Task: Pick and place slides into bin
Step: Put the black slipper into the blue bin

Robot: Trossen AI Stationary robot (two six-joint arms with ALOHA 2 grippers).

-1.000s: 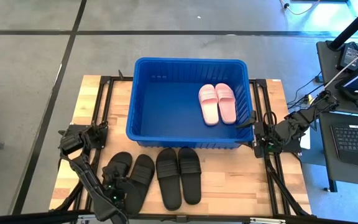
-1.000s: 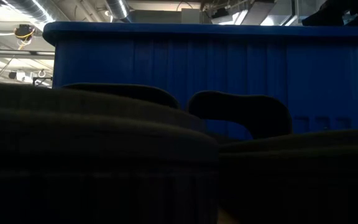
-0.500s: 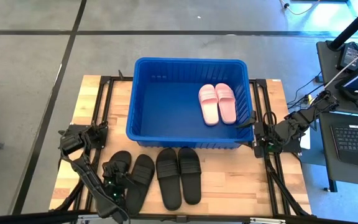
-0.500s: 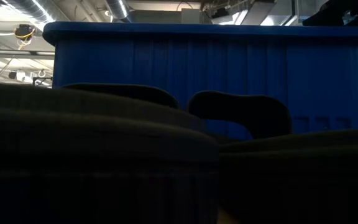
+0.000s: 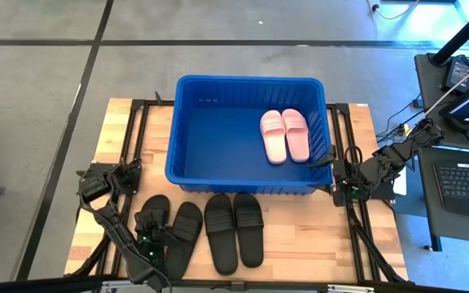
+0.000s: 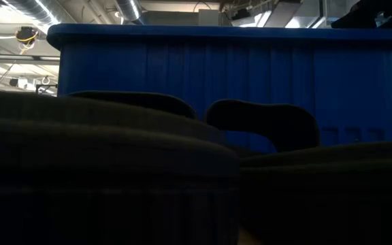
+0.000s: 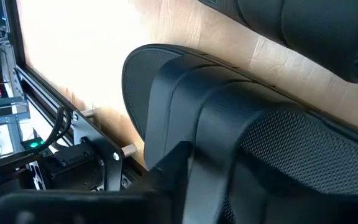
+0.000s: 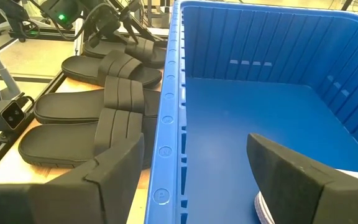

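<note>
High view, front of table (image 5: 300,236): left gripper (image 5: 149,236) is down over the left pair of black slides (image 5: 169,232) near the front-left edge, sitting on the leftmost slide; whether its fingers are clamped or released, cannot tell from above. Left wrist view shows that black slide (image 7: 241,137) filling the frame right under the camera, strap ribbed and sole textured, wood table beside it, but the fingers aren't clear enough there either. Just right of that pair, a second pair of black slides (image 5: 234,230) lies flat side by side, toes toward the bin, close to its front wall but apart from it. Low view is mostly blocked by dark slide heels (image 6: 107,170) right at the lens, blue bin wall (image 6: 223,75) rising behind them. Behind the black slides stands the blue bin (image 5: 210,130) in the middle of the table, holding the two pink slides (image 5: 283,134) side by side in its right half. Right gripper (image 5: 338,185) waits at the bin's right front corner; right wrist view shows its fingers (image 8: 114,171) spread apart, empty, straddling the bin rim (image 8: 166,124), black slides on the table outside the wall
</note>
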